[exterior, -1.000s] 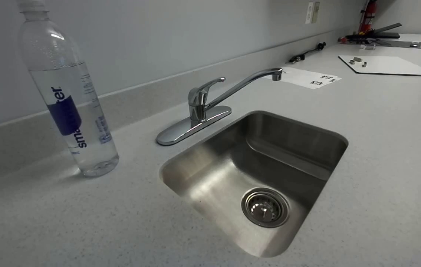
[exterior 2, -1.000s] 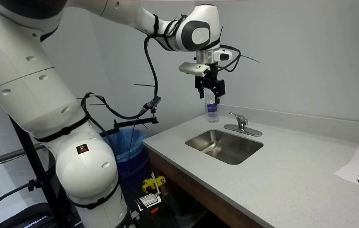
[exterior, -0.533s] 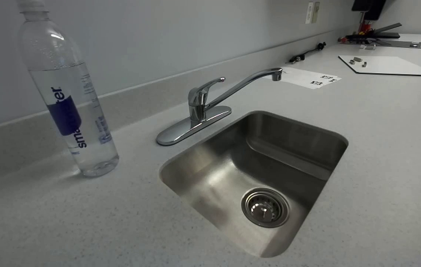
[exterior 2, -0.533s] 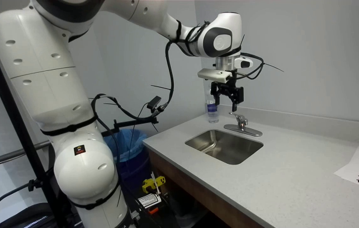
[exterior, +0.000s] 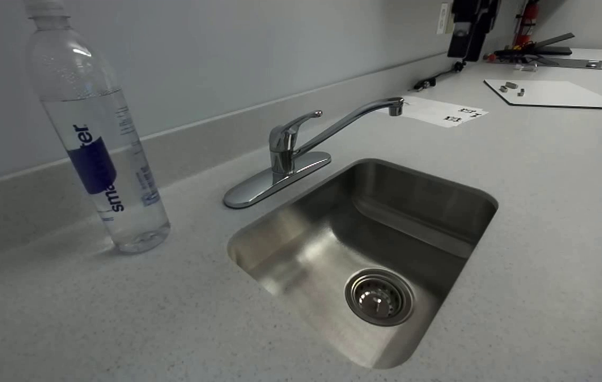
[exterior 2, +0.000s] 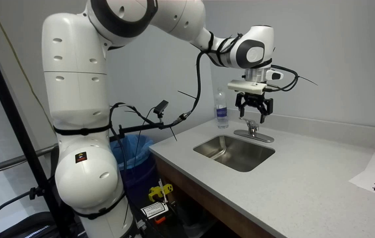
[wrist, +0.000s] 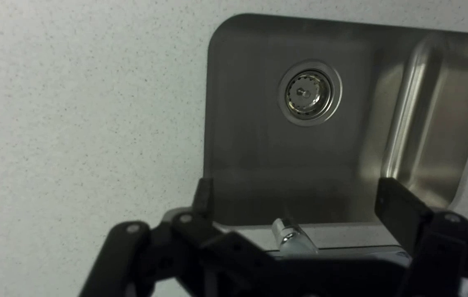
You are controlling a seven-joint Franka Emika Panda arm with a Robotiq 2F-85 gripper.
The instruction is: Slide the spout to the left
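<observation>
The chrome spout [exterior: 351,122] is a thin arched tube with a downturned tip, pointing along the counter away from the bottle in an exterior view. It rises from the faucet base on a chrome plate beside the sink. My gripper [exterior 2: 252,116] is open and empty, pointing down above the faucet [exterior 2: 252,127]. In the other exterior picture it shows as a dark shape [exterior: 465,55] at the top, beyond the spout's tip. In the wrist view, the spout's tip [wrist: 289,234] shows low between my spread fingers [wrist: 295,198], not held. The rest of the spout is hidden behind the gripper there.
The chrome lever handle [exterior: 303,119] sits above the spout's root. A steel sink [exterior 2: 204,150] is in front of the faucet. A tall water bottle [exterior: 104,159] stands at the wall beside it. Marker papers [exterior: 436,111] lie farther along the counter.
My gripper has moved right and down toward the faucet in an exterior view, and has come into the top of the view where it was absent. The faucet and bottle have not moved.
</observation>
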